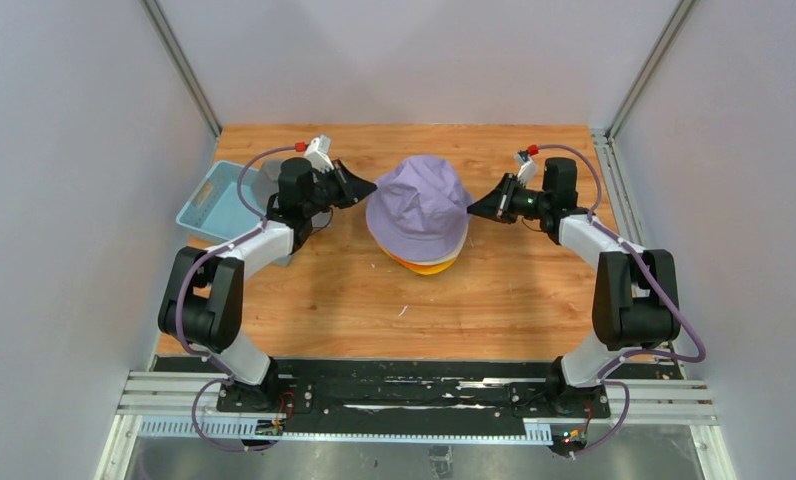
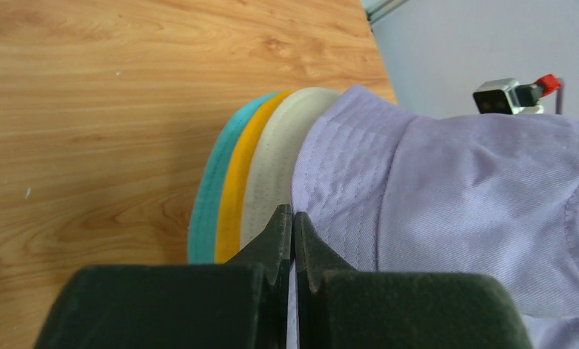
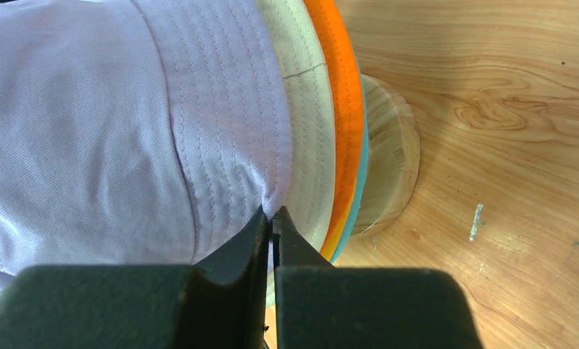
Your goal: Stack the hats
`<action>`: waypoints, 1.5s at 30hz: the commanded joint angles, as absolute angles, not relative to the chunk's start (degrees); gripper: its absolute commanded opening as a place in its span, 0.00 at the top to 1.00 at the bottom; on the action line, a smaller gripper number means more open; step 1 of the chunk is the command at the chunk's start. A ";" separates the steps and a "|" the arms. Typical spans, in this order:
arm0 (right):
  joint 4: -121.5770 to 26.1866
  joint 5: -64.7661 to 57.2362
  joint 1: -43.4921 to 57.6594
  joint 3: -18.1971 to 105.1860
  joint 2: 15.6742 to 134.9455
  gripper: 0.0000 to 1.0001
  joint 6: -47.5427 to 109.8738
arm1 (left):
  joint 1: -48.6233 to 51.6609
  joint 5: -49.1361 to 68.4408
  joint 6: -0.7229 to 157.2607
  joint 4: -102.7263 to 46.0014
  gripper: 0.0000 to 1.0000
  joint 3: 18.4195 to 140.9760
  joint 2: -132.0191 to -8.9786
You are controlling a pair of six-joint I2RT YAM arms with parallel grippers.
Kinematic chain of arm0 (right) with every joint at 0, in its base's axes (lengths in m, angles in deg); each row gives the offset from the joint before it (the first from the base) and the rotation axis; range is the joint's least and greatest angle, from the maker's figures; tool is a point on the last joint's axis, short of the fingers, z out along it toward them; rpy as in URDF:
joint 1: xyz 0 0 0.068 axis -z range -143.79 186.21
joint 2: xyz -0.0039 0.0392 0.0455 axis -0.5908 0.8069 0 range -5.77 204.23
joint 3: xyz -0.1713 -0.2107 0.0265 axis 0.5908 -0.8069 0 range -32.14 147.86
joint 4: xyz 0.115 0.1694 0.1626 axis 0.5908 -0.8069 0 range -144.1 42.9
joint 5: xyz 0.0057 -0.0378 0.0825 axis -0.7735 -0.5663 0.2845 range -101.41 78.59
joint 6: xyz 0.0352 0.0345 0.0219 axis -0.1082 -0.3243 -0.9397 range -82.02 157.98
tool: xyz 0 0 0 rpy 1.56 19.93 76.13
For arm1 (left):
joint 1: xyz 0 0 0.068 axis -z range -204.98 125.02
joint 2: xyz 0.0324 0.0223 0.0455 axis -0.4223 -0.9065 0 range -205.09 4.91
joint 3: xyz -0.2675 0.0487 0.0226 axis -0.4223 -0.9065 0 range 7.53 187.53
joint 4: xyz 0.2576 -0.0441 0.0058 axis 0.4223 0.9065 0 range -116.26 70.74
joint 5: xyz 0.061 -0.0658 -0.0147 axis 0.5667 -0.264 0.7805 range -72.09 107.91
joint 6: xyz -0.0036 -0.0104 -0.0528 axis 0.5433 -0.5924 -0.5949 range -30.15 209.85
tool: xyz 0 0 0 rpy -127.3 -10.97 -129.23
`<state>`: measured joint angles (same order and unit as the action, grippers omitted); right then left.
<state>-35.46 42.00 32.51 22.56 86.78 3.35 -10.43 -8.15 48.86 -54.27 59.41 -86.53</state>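
As I view it, left hand [image 2: 292,218] and right hand [image 3: 272,215] each clench the brim of lavender hat [image 1: 419,195], topmost over beige hat [image 3: 306,109].

Wooden table [image 1: 304,300], light grain, sits between plain pale walls [image 1: 64,150] left, right and far. Metal posts [image 1: 181,65] stand at both far corners. Metal rails [image 1: 424,405] run along the near edge; grey floor [image 1: 374,462] nearer still. Lighting even, shadows soft.
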 commanded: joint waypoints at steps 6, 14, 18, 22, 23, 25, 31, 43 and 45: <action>-37.25 38.26 33.67 21.53 87.23 0.99 5.85 | -10.83 -2.05 54.29 -47.80 1.00 57.78 -86.35; -37.52 37.34 33.66 20.61 87.82 1.00 6.39 | -10.84 -2.89 54.16 -47.80 0.98 57.88 -85.00; -37.56 37.08 33.66 20.28 87.77 0.99 6.47 | -10.83 -3.02 54.33 -47.79 0.98 58.06 -84.34; -37.99 37.14 33.66 20.57 87.56 0.99 6.62 | -10.88 -3.70 54.17 -47.79 0.98 58.07 -84.98; -38.23 37.09 33.66 20.72 87.38 1.00 6.73 | -10.85 -3.78 54.05 -47.79 0.98 58.07 -85.02; -39.47 36.58 33.67 21.36 86.95 0.99 7.49 | -10.84 -3.33 54.13 -47.73 0.90 58.07 -84.69; -44.74 33.78 33.88 23.18 84.52 0.85 9.74 | -10.85 2.77 58.50 -37.71 0.59 61.97 -82.00; -57.25 23.41 36.37 28.37 72.87 0.47 16.76 | -10.83 28.39 63.36 -17.46 0.42 70.96 -68.81; -58.03 23.06 36.39 29.36 71.88 0.45 17.12 | -10.84 33.69 63.48 -12.82 0.34 73.86 -70.15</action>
<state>-53.45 26.85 35.37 26.58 74.28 14.01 -10.70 18.91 62.17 -23.03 69.37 -69.83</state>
